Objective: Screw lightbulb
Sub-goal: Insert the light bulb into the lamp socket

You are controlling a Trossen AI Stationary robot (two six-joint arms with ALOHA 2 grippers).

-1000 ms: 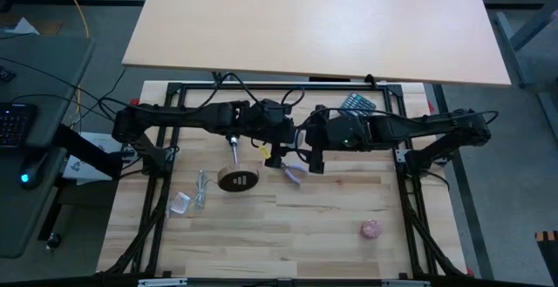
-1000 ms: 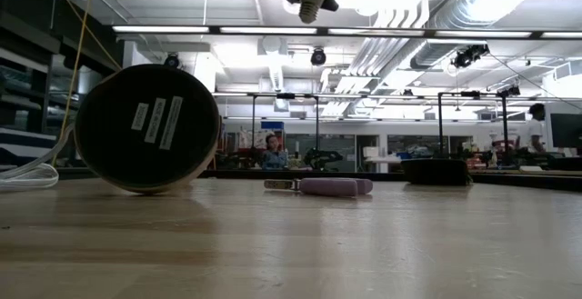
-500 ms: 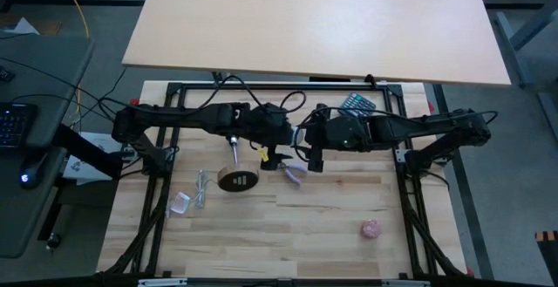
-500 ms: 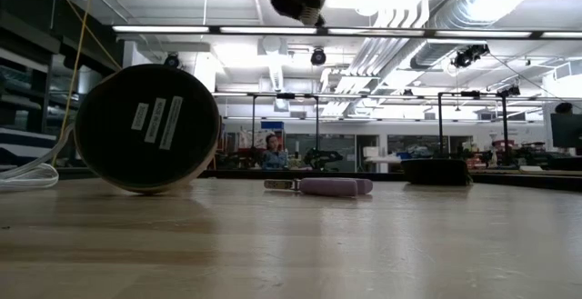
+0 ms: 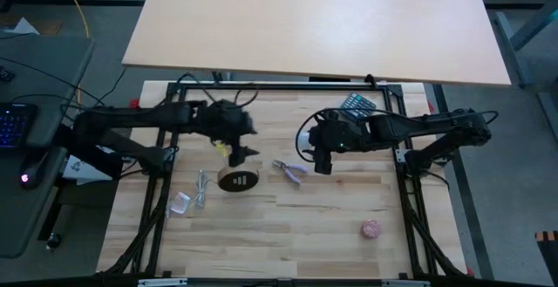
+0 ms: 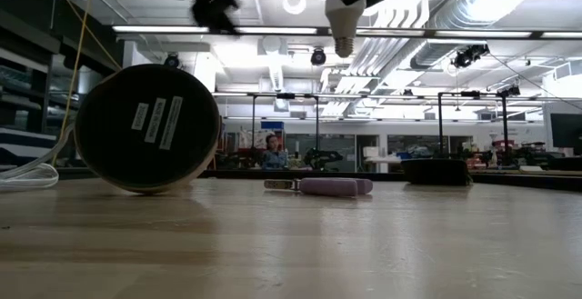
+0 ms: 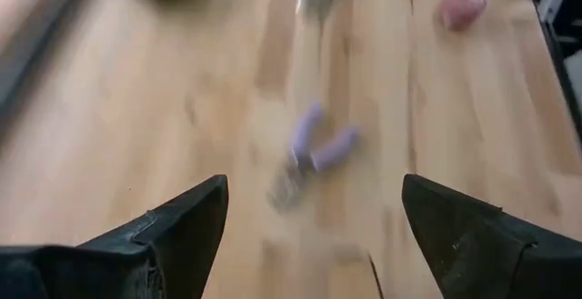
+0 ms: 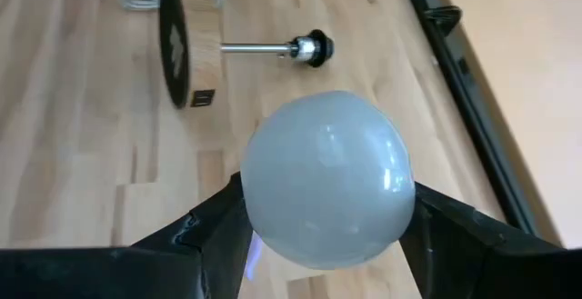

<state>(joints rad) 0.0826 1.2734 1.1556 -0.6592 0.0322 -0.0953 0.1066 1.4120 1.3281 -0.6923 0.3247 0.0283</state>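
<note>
Both arms above the wooden surface (image 5: 331,208). The right hand (image 8: 318,235) grips the bulb (image 8: 320,179) by its frosted head, fingers (image 8: 191,235) pressed to either side; the low view shows the bulb (image 6: 344,13) raised well clear of the surface, screw base pointing down. The left hand (image 7: 314,231) holds nothing, its fingers (image 7: 177,222) spread wide, and it hangs near the lamp stand.

The lamp stand lies toppled: its wooden disc (image 5: 237,181) rests on edge, the thin stem (image 8: 256,49) runs level with the surface, and the black socket (image 8: 312,48) sits at the stem's far end. Seen from the right wrist, the socket lies ahead of the bulb and well apart from it. The socket's axis is horizontal while the bulb's long axis is near vertical, so the two stand crosswise; by judgement, the coming move turns on bringing them into line, either by tilting the bulb or by the left hand, which is the nearer to the stand, righting it.

Purple-handled pliers (image 5: 291,172) lie on the surface between the hands. A pink ball (image 5: 371,229) rests well away, towards the right near corner.
</note>
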